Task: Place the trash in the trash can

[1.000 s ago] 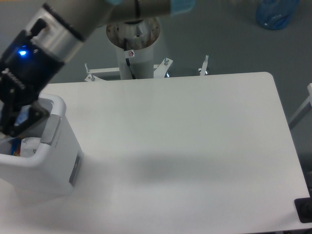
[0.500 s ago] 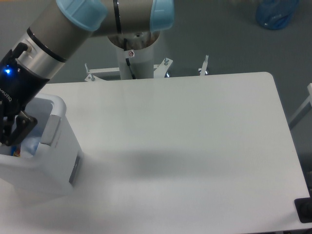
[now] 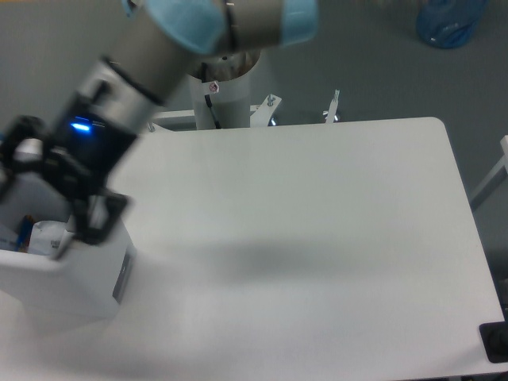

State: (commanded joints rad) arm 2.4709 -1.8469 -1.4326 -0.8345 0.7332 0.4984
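The trash lies inside the trash can, at the worktop's left edge near its front corner. Down in the opening a whitish crumpled piece shows, with a small blue and reddish bit just beside it toward the left. I take these for the bag and the bottle's cap end, though most of both is hidden by the rim and the frame edge, so the bottle's long axis cannot be read.

The relation that counts is between that opening and the gripper. Its jaws stand directly above the can, over the right part of the opening, with one finger hanging across the thick rim on that side. The picture is blurred there by motion. The jaws look spread apart with nothing between them, but the smear leaves that a little unsure. So the trash lies below and slightly left of the jaws, down in the can and not in their grasp.

The arm slants from the gripper up and right toward its white pedestal behind the worktop's back edge. The worktop is white and shows only a soft grey shadow near its middle.

Judging from this, both items seem to be in the can and the task is at or near its end. Any next move would be a swing to the right, out over the worktop.
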